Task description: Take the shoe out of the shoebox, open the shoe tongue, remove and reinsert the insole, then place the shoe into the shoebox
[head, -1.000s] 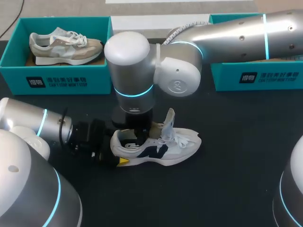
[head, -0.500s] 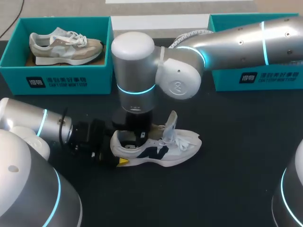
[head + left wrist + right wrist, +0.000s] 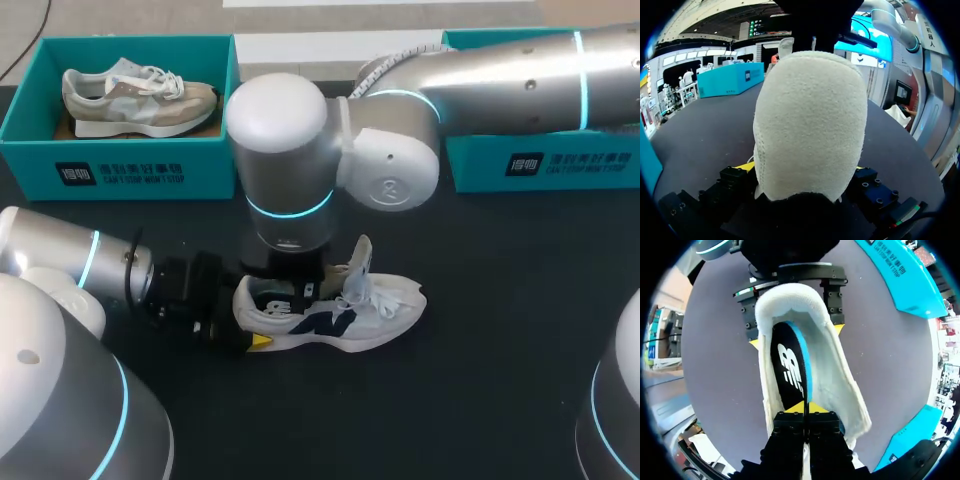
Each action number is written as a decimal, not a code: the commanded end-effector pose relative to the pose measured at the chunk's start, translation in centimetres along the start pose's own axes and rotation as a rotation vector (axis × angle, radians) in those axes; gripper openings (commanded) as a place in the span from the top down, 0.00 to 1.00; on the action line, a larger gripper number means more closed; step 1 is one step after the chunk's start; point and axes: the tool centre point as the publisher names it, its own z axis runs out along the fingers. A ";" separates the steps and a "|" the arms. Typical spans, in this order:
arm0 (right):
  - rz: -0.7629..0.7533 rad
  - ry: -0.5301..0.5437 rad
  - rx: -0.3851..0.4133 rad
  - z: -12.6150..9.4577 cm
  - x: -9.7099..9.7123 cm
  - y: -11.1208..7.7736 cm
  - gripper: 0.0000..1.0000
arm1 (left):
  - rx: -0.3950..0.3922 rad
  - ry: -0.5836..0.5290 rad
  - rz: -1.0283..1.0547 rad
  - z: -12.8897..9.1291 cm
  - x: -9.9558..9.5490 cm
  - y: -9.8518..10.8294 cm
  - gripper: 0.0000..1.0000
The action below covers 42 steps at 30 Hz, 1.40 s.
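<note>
Dark print with a dark square sign stands on the front of the left shoebox (image 3: 120, 172) and the right shoebox (image 3: 570, 163), a white logo on the insole (image 3: 790, 367), a dark mark on the shoe (image 3: 345, 318).

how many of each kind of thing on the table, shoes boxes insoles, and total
shoes: 2, white shoe and beige shoe
shoeboxes: 2, left shoebox and right shoebox
insoles: 1, black insole standing in the white shoe
total: 5
</note>
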 end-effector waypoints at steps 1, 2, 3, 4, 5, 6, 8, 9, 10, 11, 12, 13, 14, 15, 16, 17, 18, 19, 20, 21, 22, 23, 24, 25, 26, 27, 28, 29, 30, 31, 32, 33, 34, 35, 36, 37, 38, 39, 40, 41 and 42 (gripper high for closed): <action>-0.002 -0.064 -0.030 -2.9 -0.2 -1.8 1.00 | -0.003 -0.002 -0.001 0.3 -0.2 0.4 1.00; 0.007 -0.074 -0.034 -3.2 -0.4 -2.0 1.00 | -0.003 -0.002 -0.001 0.3 -0.2 0.4 1.00; 0.002 -0.080 -0.029 -3.5 -0.6 -2.2 1.00 | -0.003 -0.002 -0.001 0.3 -0.2 0.4 1.00; 0.000 -0.084 -0.025 -3.6 -0.7 -2.3 1.00 | -0.003 -0.002 -0.001 0.3 -0.2 0.4 1.00; 0.000 -0.090 -0.025 -3.8 -1.0 -2.6 1.00 | -0.003 -0.002 -0.001 0.3 -0.2 0.4 1.00; 0.001 -0.095 -0.021 -4.0 -1.1 -2.7 1.00 | -0.003 -0.002 -0.001 0.3 -0.2 0.4 1.00; 0.001 -0.099 -0.019 -4.1 -1.5 -2.9 1.00 | -0.003 -0.002 -0.001 0.3 -0.2 0.4 1.00; 0.000 -0.104 -0.024 -4.2 -1.6 -2.9 1.00 | -0.003 -0.002 -0.001 0.3 -0.2 0.4 1.00; -0.005 -0.107 -0.029 -4.3 -1.9 -2.7 1.00 | -0.003 -0.002 -0.001 0.3 -0.2 0.4 1.00; -0.006 -0.109 -0.034 -4.4 -2.0 -2.6 1.00 | -0.003 -0.002 -0.001 0.3 -0.2 0.4 1.00; -0.014 -0.117 -0.047 -4.5 -2.2 -2.3 1.00 | -0.003 -0.002 -0.001 0.3 -0.2 0.4 1.00; -0.021 -0.122 -0.062 -4.6 -2.4 -1.9 1.00 | -0.003 -0.002 -0.001 0.3 -0.2 0.4 1.00; -0.027 -0.124 -0.072 -4.6 -2.5 -1.5 1.00 | -0.003 -0.002 -0.001 0.3 -0.2 0.4 1.00; -0.041 -0.121 -0.080 -4.6 -2.7 -1.1 1.00 | -0.003 -0.002 -0.001 0.3 -0.2 0.4 1.00; -0.048 -0.117 -0.088 -4.6 -2.8 -0.7 1.00 | -0.003 -0.002 -0.001 0.3 -0.2 0.4 1.00; -0.057 -0.116 -0.102 -4.6 -3.0 -0.3 1.00 | -0.003 -0.002 -0.001 0.3 -0.2 0.4 1.00; -0.070 -0.118 -0.119 -4.5 -3.1 0.3 1.00 | -0.003 -0.002 -0.001 0.3 -0.2 0.4 1.00; -0.072 -0.118 -0.131 -4.6 -3.2 0.7 1.00 | -0.003 -0.002 -0.001 0.3 -0.2 0.4 1.00; -0.076 -0.120 -0.136 -4.6 -3.3 0.9 1.00 | -0.003 -0.002 -0.001 0.3 -0.2 0.4 1.00; -0.089 -0.120 -0.147 -4.8 -3.4 1.4 1.00 | -0.003 -0.002 -0.001 0.3 -0.2 0.4 1.00; -0.088 -0.121 -0.158 -4.9 -3.5 1.7 1.00 | -0.003 -0.002 -0.001 0.3 -0.2 0.4 1.00; -0.097 -0.126 -0.168 -5.0 -3.5 2.1 1.00 | -0.003 -0.002 -0.001 0.3 -0.2 0.4 1.00; -0.106 -0.128 -0.172 -5.1 -3.6 2.3 1.00 | -0.003 -0.002 -0.001 0.3 -0.2 0.4 1.00; -0.110 -0.129 -0.176 -5.3 -3.7 2.7 1.00 | -0.003 -0.002 -0.001 0.3 -0.2 0.4 1.00; -0.121 -0.129 -0.185 -5.4 -3.7 3.0 1.00 | -0.003 -0.002 -0.001 0.3 -0.2 0.4 1.00; -0.127 -0.127 -0.192 -5.4 -3.8 3.2 1.00 | -0.003 -0.002 -0.001 0.3 -0.2 0.4 1.00; -0.128 -0.127 -0.194 -5.5 -3.8 3.4 1.00 | -0.003 -0.002 -0.001 0.3 -0.2 0.4 1.00; -0.142 -0.126 -0.203 -5.6 -3.9 3.6 1.00 | -0.003 -0.002 -0.001 0.3 -0.2 0.4 1.00; -0.139 -0.123 -0.215 -5.6 -3.9 3.7 1.00 | -0.003 -0.002 -0.001 0.3 -0.2 0.4 1.00; -0.137 -0.122 -0.216 -5.7 -3.9 3.8 1.00 | -0.003 -0.002 -0.001 0.3 -0.2 0.4 1.00; -0.154 -0.114 -0.220 -5.8 -3.9 4.0 1.00 | -0.003 -0.002 -0.001 0.3 -0.2 0.4 1.00; -0.148 -0.096 -0.220 -5.8 -3.9 4.0 1.00 | -0.003 -0.002 -0.001 0.3 -0.2 0.4 1.00; -0.143 -0.091 -0.218 -5.7 -4.0 4.0 0.91 | -0.003 -0.002 -0.001 0.3 -0.2 0.4 1.00; -0.147 -0.071 -0.223 -5.7 -4.0 3.9 0.55 | -0.003 -0.002 -0.001 0.3 -0.2 0.4 1.00; -0.127 -0.053 -0.224 -5.6 -3.9 3.7 0.00 | -0.003 -0.002 -0.001 0.3 -0.2 0.4 1.00; -0.124 -0.030 -0.230 -5.6 -3.8 3.5 0.00 | -0.003 -0.002 -0.001 0.3 -0.2 0.4 1.00; -0.110 -0.013 -0.249 -5.5 -3.8 3.3 0.00 | -0.003 -0.002 -0.001 0.3 -0.2 0.4 1.00; -0.087 0.003 -0.300 -5.4 -3.7 3.1 0.00 | -0.003 -0.002 -0.001 0.3 -0.2 0.4 1.00; -0.074 0.015 -0.369 -5.2 -3.6 2.9 0.00 | -0.003 -0.002 -0.001 0.3 -0.2 0.4 1.00; -0.082 0.035 -0.409 -5.1 -3.5 2.8 0.00 | -0.003 -0.002 -0.001 0.3 -0.2 0.4 1.00; -0.082 0.064 -0.431 -4.9 -3.4 2.8 0.00 | -0.003 -0.002 -0.001 0.3 -0.2 0.4 1.00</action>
